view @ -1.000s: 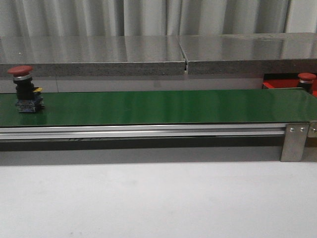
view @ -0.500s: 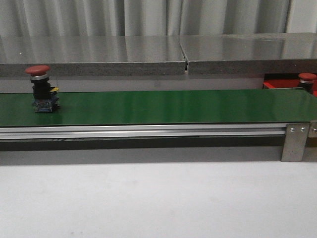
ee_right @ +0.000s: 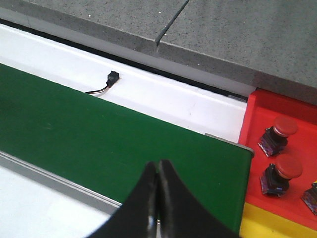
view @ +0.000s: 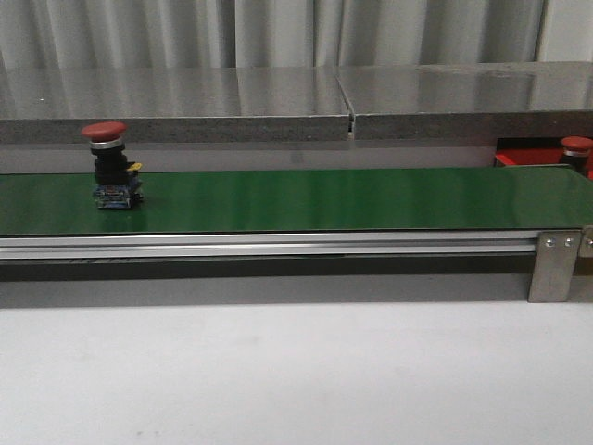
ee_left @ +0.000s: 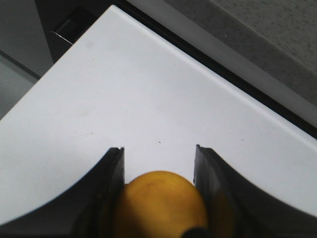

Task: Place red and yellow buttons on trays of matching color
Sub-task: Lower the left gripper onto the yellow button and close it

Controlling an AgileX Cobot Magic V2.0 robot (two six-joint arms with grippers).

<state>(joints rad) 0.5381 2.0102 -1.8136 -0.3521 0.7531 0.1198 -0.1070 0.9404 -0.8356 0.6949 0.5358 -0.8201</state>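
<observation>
A red button with a dark body stands upright on the green belt, left of its middle. At the belt's far right end lies the red tray with another red button on it. In the right wrist view the red tray holds two red buttons, and a yellow tray adjoins it. My right gripper is shut and empty above the belt. My left gripper is shut on a yellow button above the white table. Neither gripper shows in the front view.
A grey stone ledge runs behind the belt. An aluminium rail with a metal bracket lines the belt's front edge. White tabletop lies in front. A small black connector with wires lies behind the belt.
The red button on the belt has travelled to the right, staying upright. The button on the red tray has not moved.
</observation>
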